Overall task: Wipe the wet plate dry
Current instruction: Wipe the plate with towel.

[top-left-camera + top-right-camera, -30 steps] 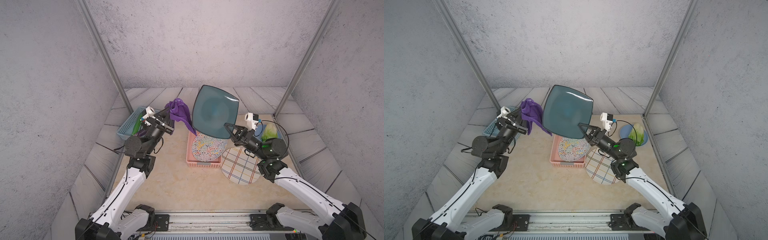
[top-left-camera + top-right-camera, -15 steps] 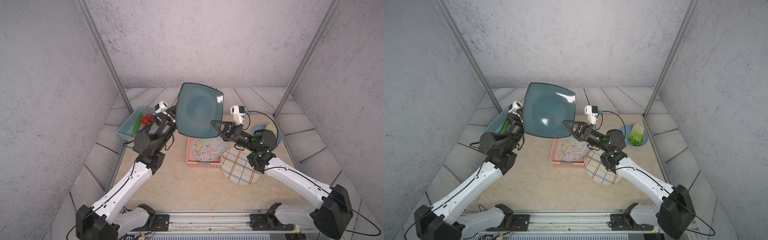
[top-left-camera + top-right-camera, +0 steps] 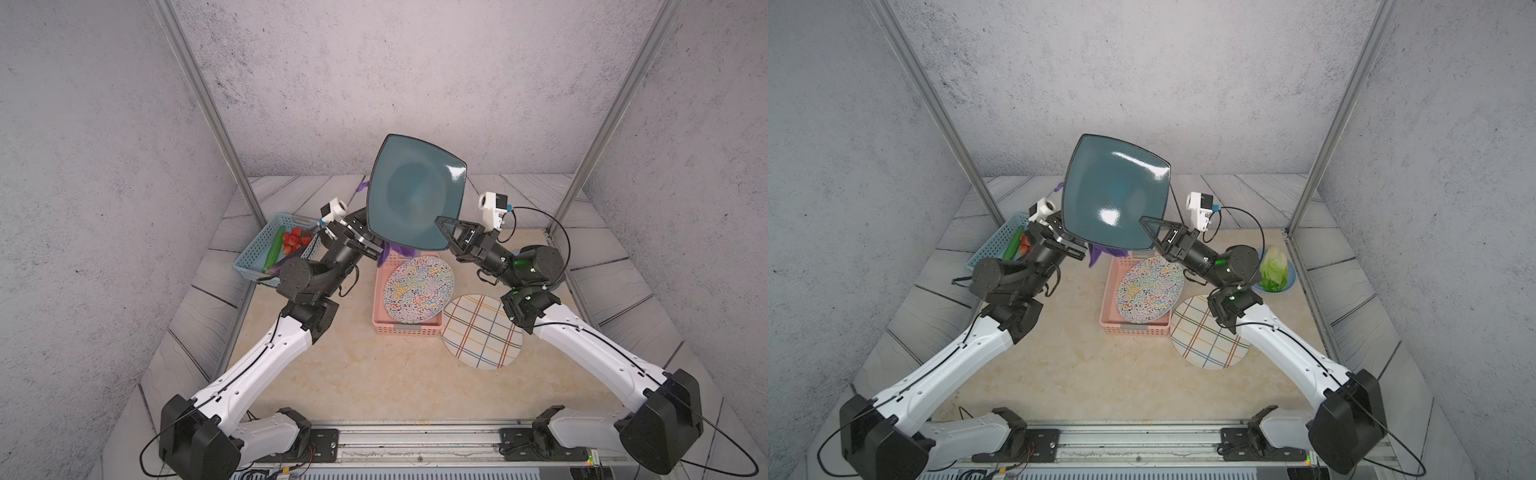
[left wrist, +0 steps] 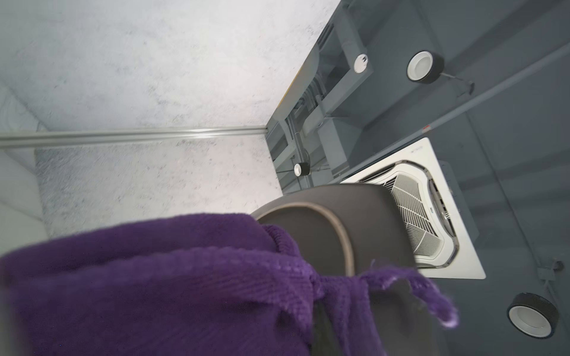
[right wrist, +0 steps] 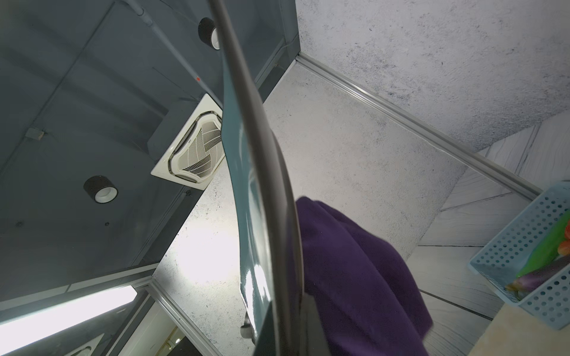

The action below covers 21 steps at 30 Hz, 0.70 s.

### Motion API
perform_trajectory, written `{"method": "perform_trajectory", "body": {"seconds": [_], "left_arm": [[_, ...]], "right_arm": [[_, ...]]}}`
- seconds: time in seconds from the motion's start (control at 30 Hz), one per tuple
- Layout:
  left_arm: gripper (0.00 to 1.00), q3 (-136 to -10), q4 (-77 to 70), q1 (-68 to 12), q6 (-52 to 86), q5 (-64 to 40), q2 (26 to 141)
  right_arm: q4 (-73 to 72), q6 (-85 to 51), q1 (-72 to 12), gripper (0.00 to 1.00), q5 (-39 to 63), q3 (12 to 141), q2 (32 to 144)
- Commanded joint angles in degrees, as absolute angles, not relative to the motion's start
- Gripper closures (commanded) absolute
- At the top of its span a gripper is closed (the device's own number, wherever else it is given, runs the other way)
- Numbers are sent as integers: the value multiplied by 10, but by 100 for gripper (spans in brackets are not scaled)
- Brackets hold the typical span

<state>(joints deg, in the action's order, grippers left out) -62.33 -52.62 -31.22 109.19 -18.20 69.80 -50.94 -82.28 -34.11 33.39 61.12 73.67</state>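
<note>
Wiping plate back | chg: you've swung teal plate (image 3: 415, 191) back to centre; purple cloth (image 5: 354, 277) now behind it, against underside | R gripper (image 3: 441, 224) clamped on plate's lower rim, plate held up in air, near upright | L gripper (image 3: 362, 229) clenched on cloth | means: back getting dried; front glossy, prob not done.

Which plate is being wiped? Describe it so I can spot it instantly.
Above the pink basket in the middle of the table, the right gripper holds the teal plate up in the air. It is square and plain, unlike the round squiggly plate in the basket and the round checked plate beside it.
</note>
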Motion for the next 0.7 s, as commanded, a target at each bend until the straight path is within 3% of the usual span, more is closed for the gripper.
{"method": "perform_trajectory", "body": {"seconds": [0.0, 0.17, 0.43, 0.57, 0.67], "left_arm": [[100, -684, -597, -322, 1122, -218, 728], [100, -665, -595, -370, 1084, -217, 720], [100, -521, -555, -379, 1008, -189, 605], [100, -492, -434, -359, 916, -204, 522], [100, -529, -187, -336, 741, -197, 449]], "right_arm": [[-545, -789, -389, 100, 346, 602, 711], [-551, -782, -399, 100, 307, 621, 724], [-496, -809, -304, 100, 270, 678, 733], [-476, -823, -267, 100, 268, 661, 723], [-376, -763, -260, 100, 263, 649, 692]]}}
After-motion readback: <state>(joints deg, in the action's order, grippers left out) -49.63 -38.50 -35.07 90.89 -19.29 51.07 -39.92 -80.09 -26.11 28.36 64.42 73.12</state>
